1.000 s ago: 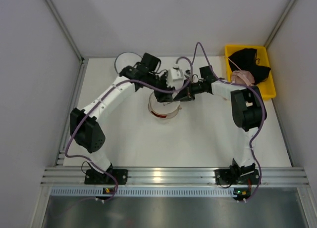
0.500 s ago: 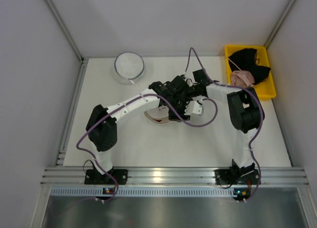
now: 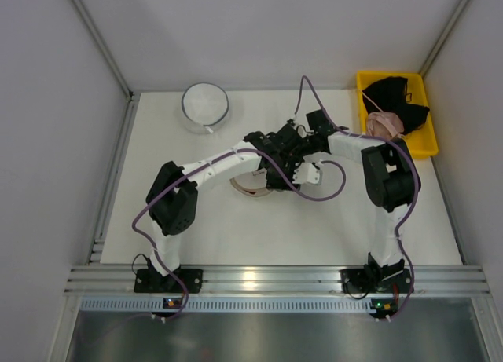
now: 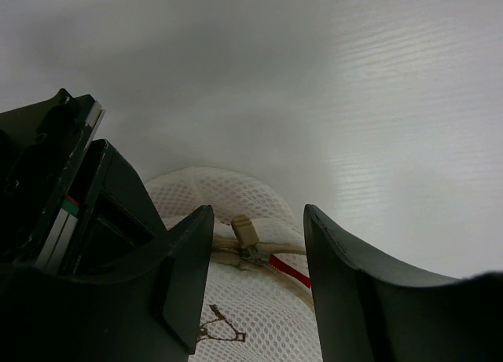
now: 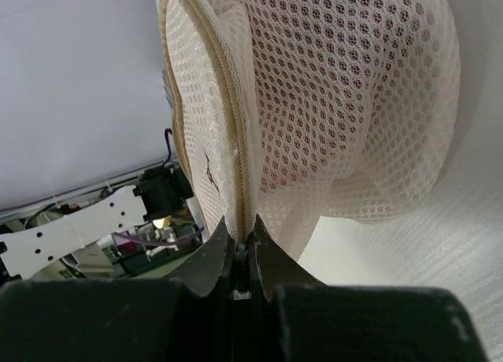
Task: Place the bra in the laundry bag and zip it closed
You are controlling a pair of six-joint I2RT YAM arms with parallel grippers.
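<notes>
laundry bag point(image 3: 245, 186) mid worktop point(image 3: 314, 228), red bra point(image 4: 289, 269) showing at its zip. Right claw point(image 5: 242, 250) pressed together, pinching the bag's zipper rim. Left claw point(image 4: 258, 219) half spread, zip pull point(image 4: 245, 232) between its fingers, gaps either side. Both arms reach in over the bag; left arm has come down over the last second

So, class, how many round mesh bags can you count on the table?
2. A dark-rimmed mesh bag sits at the back left of the table; the pale-rimmed laundry bag lies mid-table, partly covered. The yellow bin could hide more.
</notes>
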